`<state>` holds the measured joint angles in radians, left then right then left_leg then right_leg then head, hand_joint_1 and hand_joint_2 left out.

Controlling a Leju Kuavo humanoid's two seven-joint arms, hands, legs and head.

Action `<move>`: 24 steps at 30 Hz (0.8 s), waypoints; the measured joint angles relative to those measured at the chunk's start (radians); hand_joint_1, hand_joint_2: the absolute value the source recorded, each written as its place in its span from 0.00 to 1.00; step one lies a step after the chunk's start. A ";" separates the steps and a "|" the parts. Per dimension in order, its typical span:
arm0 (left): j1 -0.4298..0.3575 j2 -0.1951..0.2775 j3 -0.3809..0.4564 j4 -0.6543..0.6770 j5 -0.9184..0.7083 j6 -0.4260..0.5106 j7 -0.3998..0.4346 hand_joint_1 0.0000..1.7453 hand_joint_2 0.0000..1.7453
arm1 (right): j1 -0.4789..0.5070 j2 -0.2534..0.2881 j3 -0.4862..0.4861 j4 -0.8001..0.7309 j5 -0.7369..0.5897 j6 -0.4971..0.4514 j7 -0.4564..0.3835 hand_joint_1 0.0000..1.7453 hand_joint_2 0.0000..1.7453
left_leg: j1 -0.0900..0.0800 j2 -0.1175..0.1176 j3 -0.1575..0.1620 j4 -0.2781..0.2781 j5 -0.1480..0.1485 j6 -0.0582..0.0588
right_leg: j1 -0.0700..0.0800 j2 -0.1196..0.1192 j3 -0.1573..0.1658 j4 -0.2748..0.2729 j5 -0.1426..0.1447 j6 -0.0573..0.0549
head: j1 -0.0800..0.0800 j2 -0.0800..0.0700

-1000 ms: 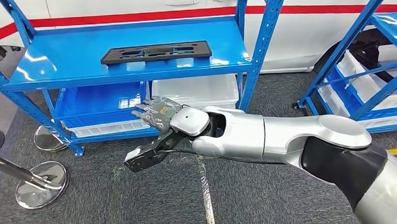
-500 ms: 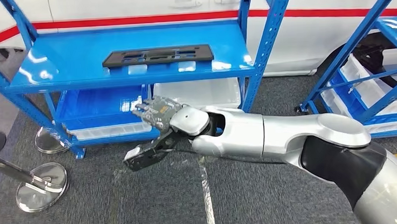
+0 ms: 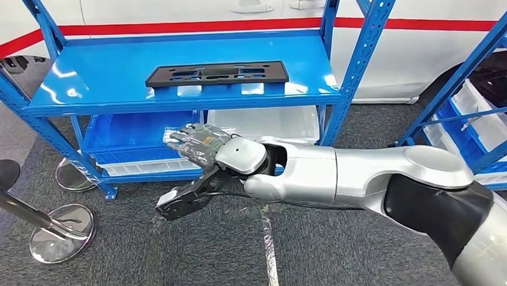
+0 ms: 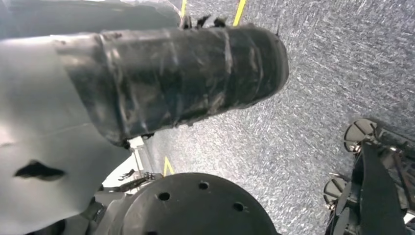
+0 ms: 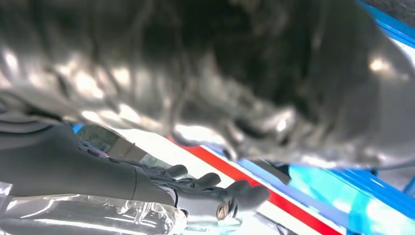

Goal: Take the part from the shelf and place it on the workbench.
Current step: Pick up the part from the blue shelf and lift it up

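The part [image 3: 217, 74], a flat black plate with cut-outs, lies on the top level of the blue shelf [image 3: 109, 84]. My right arm reaches across from the right. My right hand [image 3: 195, 144], wrapped in clear film, hovers in front of the shelf's lower level, below and slightly left of the part. Its fingers are spread and hold nothing. In the right wrist view the dark fingers [image 5: 215, 188] stretch out towards a red stripe, with nothing between them.
A blue bin [image 3: 136, 131] and a white bin [image 3: 269, 120] sit on the lower level. Two chrome stanchion bases [image 3: 62, 232] stand on the grey carpet at the left. A second blue rack [image 3: 486, 128] is at the right, with a white vehicle [image 3: 426, 48] behind.
The whole picture has shifted right and slightly down, so the camera has moved. My right hand stays before the lower level, holding nothing.
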<state>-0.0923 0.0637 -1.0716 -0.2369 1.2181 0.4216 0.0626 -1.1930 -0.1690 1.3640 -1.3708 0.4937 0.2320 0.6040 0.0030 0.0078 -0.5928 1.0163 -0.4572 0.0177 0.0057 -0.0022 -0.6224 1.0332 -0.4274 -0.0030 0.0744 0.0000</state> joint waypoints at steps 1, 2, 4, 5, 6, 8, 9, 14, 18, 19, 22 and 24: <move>-0.001 0.000 0.000 0.000 0.000 0.000 0.000 0.00 0.00 | 0.000 0.000 0.000 0.000 0.000 0.000 0.000 0.00 0.00 | 0.000 0.000 0.001 -0.002 0.000 -0.005 | -0.002 0.001 0.002 -0.005 0.000 -0.004 | 0.000 0.000; 0.000 0.001 0.000 0.000 0.000 0.000 0.000 0.00 0.00 | 0.000 -0.001 0.000 0.000 0.001 0.000 0.002 0.00 0.00 | 0.000 0.001 0.001 -0.002 -0.003 -0.010 | -0.004 0.001 0.006 -0.010 0.001 -0.008 | 0.000 0.000; 0.001 0.001 0.000 0.000 0.000 0.000 0.002 0.00 0.00 | -0.003 -0.003 0.000 0.000 0.002 0.000 0.004 0.00 0.00 | 0.000 0.000 -0.014 0.037 -0.028 -0.021 | -0.012 0.002 0.017 -0.022 0.003 -0.018 | -0.003 0.000; 0.002 0.001 0.000 0.000 0.000 0.000 0.002 0.00 0.00 | -0.004 -0.003 0.000 0.000 0.003 0.000 0.005 0.00 0.00 | 0.002 -0.001 -0.038 0.086 -0.052 -0.027 | -0.014 0.002 0.021 -0.025 0.003 -0.021 | -0.005 0.000; 0.002 0.001 0.000 0.000 0.000 0.000 0.002 0.00 0.00 | -0.004 -0.003 0.000 0.000 0.003 0.000 0.004 0.00 0.00 | 0.004 -0.002 -0.073 0.151 -0.079 -0.033 | -0.014 0.002 0.023 -0.026 0.002 -0.024 | -0.007 0.000; 0.002 0.001 0.000 0.000 0.000 0.000 0.002 0.00 0.00 | 0.000 -0.003 0.003 -0.001 0.003 0.000 0.003 0.00 0.00 | 0.007 -0.001 -0.139 0.260 -0.105 -0.041 | -0.014 0.003 0.025 -0.025 -0.002 -0.027 | -0.007 0.000; 0.002 0.001 0.000 0.000 0.000 0.000 0.001 0.00 0.00 | 0.002 -0.003 0.005 -0.001 0.003 0.001 0.003 0.00 0.00 | 0.009 -0.001 -0.153 0.270 -0.093 -0.043 | -0.014 0.004 0.027 -0.023 -0.005 -0.027 | -0.007 0.000; 0.003 0.002 0.000 0.000 0.000 0.000 0.001 0.00 0.00 | 0.002 -0.003 0.006 0.000 0.003 0.000 0.003 0.00 0.00 | 0.011 -0.004 -0.048 0.020 0.037 -0.035 | -0.012 0.010 0.037 -0.007 -0.030 -0.009 | -0.008 0.000; 0.002 0.001 0.000 0.000 -0.001 0.000 0.000 0.00 0.00 | 0.002 -0.004 0.006 0.000 0.005 -0.003 0.002 0.00 0.00 | 0.011 -0.007 -0.034 0.002 0.027 -0.010 | -0.011 0.008 0.035 0.002 -0.045 0.009 | -0.008 0.000; 0.002 0.001 0.000 0.000 -0.001 0.000 0.000 0.00 0.00 | 0.002 -0.005 0.006 0.000 0.005 -0.005 0.002 0.00 0.00 | 0.013 -0.007 -0.029 -0.001 0.027 -0.004 | -0.012 0.008 0.026 0.027 -0.059 0.014 | -0.007 0.000; 0.002 0.001 0.000 0.000 -0.001 0.000 0.000 0.00 0.00 | 0.005 -0.010 0.006 0.000 0.006 -0.007 0.003 0.00 0.00 | 0.013 -0.006 -0.020 -0.004 0.021 0.010 | -0.015 0.006 -0.064 0.203 -0.134 0.022 | -0.003 0.000; 0.002 0.002 0.000 0.000 -0.001 0.001 0.000 0.00 0.00 | 0.010 -0.012 0.006 0.001 0.006 -0.006 0.002 0.00 0.00 | 0.012 -0.007 -0.016 -0.002 0.015 0.013 | -0.015 0.006 -0.113 0.274 -0.139 0.023 | -0.003 0.000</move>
<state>-0.0905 0.0653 -1.0716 -0.2369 1.2173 0.4230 0.0626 -1.1827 -0.1809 1.3702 -1.3703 0.4997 0.2262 0.6065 0.0150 0.0007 -0.6083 1.0139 -0.4421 0.0307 -0.0096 0.0040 -0.7352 1.3069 -0.5661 0.0197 0.0716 0.0000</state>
